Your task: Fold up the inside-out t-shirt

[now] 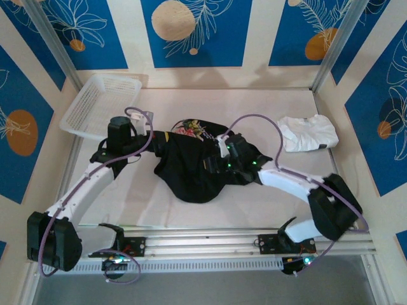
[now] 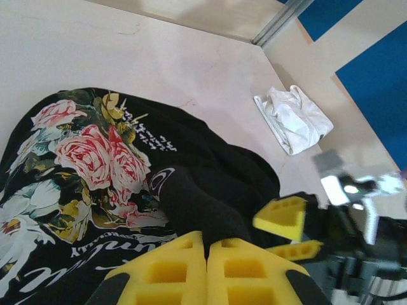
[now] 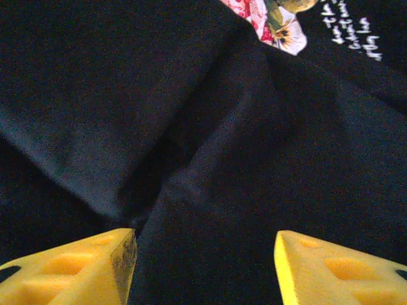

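Top external view: black t-shirt (image 1: 191,178) lies bunched mid-table (image 1: 254,108), w/ the flower print (image 1: 191,130) showing at its far edge. White folded garment (image 1: 308,132) sits far right, well apart from it; basket (image 1: 102,105) far left. Left gripper (image 1: 162,140) is at the shirt's left side, right gripper (image 1: 213,164) over its middle, the two near each other.

Left wrist cam: left fingers (image 2: 165,273) are clenched together, a ridge of black cloth pinched between them just near the roses. Right wrist cam: right fingers (image 3: 70,273) are spread wide w/ nothing between them and creased black cloth directly below; can't tell if the tips touch it.

What could go wrong, as I judge it:
- Left pinch looks thin. A hard pull could slip it off, or drag the whole lump instead of opening it.
- Shirt is heaped in layers, so the right could close on 2+ layers and lock the creases in, giving a crooked fold.
- Grippers work close together; a careless cross-move could knock them into each other.
- Print faces up in part only, so which face is out isn't clear; folding now could fix the wrong side.
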